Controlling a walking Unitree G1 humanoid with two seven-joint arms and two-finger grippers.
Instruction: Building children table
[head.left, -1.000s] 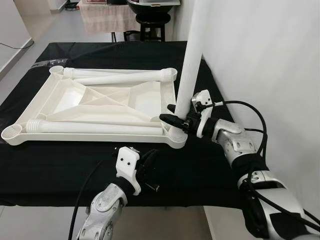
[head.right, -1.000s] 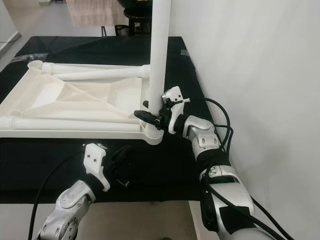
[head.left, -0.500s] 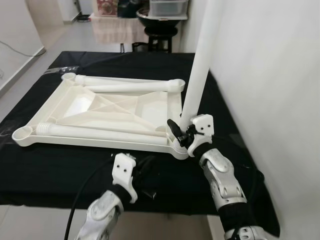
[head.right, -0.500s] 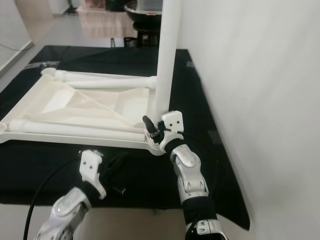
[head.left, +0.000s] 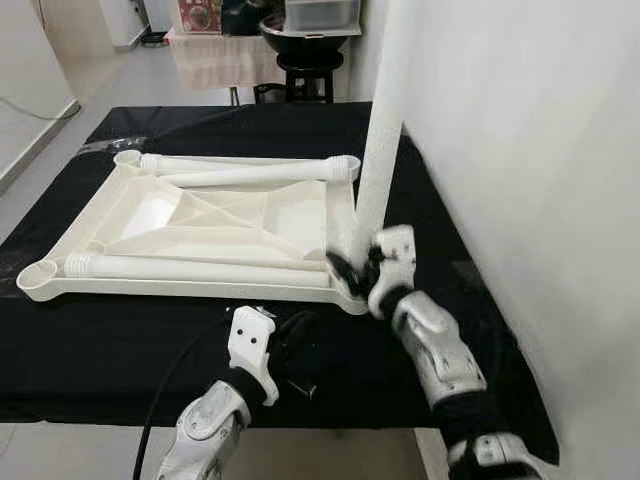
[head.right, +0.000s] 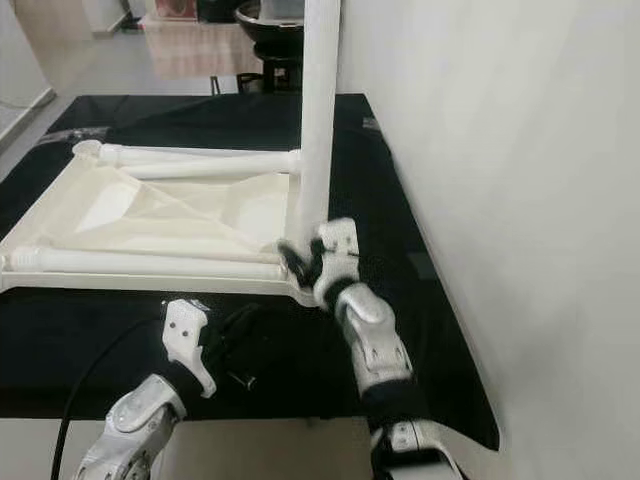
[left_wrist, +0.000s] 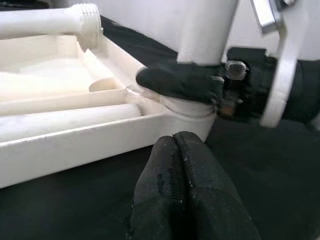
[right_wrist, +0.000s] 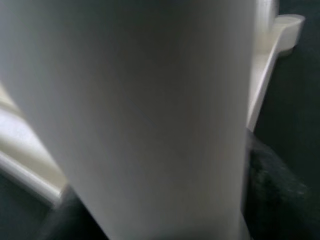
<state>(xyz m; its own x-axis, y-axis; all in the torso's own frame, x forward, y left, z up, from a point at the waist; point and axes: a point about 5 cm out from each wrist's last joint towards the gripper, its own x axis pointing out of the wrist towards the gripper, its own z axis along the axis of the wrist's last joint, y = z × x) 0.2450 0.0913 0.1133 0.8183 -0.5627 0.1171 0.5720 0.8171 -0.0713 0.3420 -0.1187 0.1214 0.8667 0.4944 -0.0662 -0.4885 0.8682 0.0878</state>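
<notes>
One upright leg in tabletop corner socket, right claw clamped on it; left claw pressed together.

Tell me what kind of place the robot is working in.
Probably a room in a home: a black cloth-covered table beside a plain white wall, pale tiled floor, and a dark round stool beyond.

A home room: a black-draped table pushed against a plain white wall; tiled floor beyond; a dark stool and cloth-covered furniture behind.
</notes>
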